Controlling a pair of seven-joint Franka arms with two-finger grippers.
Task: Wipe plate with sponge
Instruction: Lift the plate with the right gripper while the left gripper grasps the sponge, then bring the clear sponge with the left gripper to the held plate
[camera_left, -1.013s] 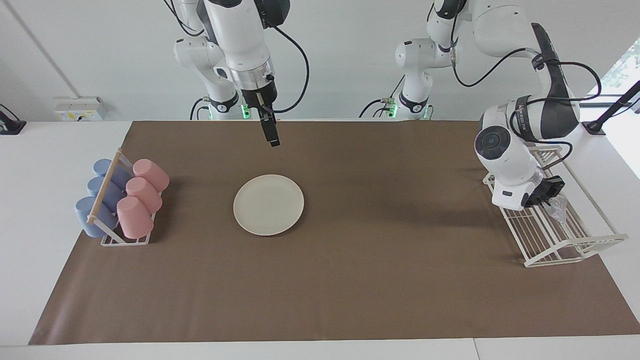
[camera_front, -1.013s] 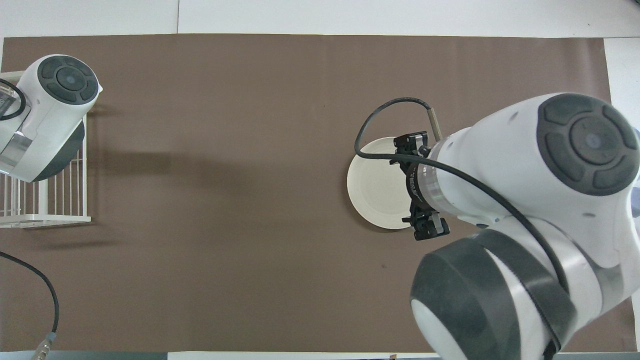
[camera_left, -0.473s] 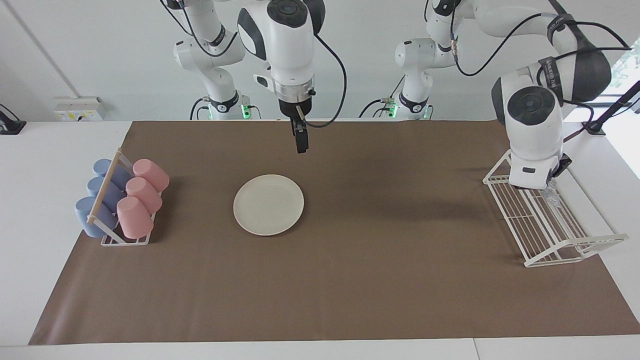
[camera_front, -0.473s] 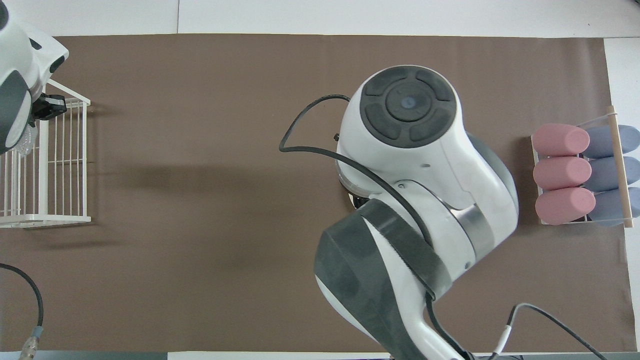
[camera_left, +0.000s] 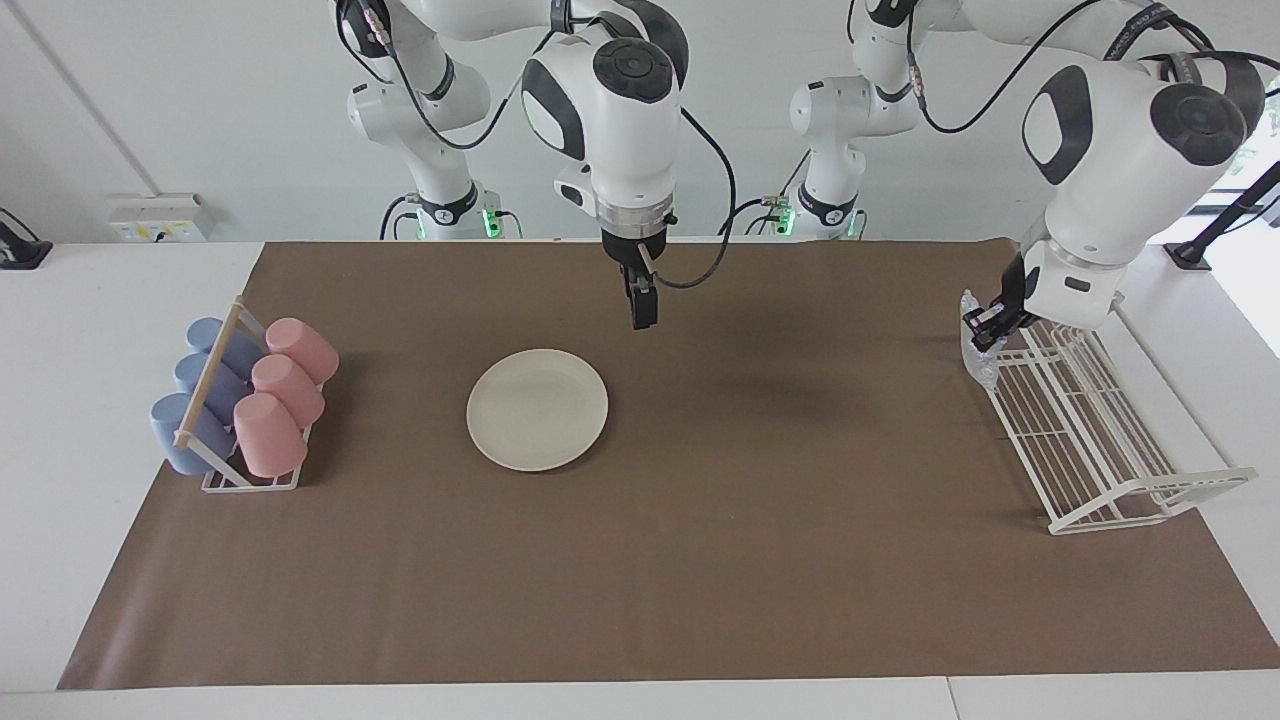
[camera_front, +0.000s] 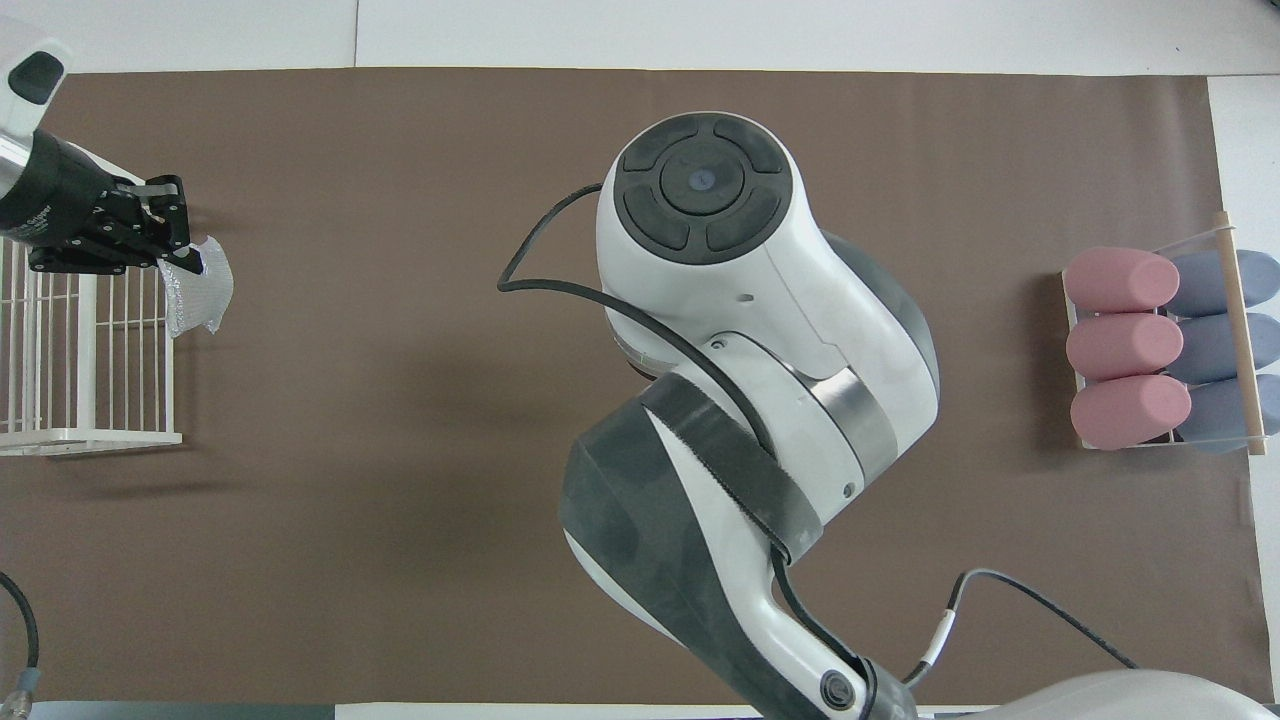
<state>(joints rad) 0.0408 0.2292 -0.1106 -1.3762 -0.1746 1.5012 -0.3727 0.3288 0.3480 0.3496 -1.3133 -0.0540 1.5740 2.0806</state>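
The cream-white plate (camera_left: 537, 409) lies flat on the brown mat, toward the right arm's end of the table. In the overhead view the right arm covers it. My left gripper (camera_left: 985, 325) is shut on the silvery mesh sponge (camera_left: 978, 365) and holds it up at the mat-side edge of the white wire rack (camera_left: 1100, 450). The overhead view shows this gripper (camera_front: 180, 250) with the sponge (camera_front: 197, 290) hanging from it. My right gripper (camera_left: 640, 300) hangs above the bare mat, beside the plate's edge nearest the table's middle, with nothing in it. Its own arm hides it in the overhead view.
The wire rack (camera_front: 90, 380) stands at the left arm's end of the table. A small rack of pink and blue cups (camera_left: 245, 395) lies at the right arm's end, also in the overhead view (camera_front: 1160, 345). The brown mat (camera_left: 760, 540) covers the table.
My left gripper lifted the sponge out of the wire rack and carried it to the rack's mat-side edge. My right gripper swung sideways toward the table's middle and dropped a little.
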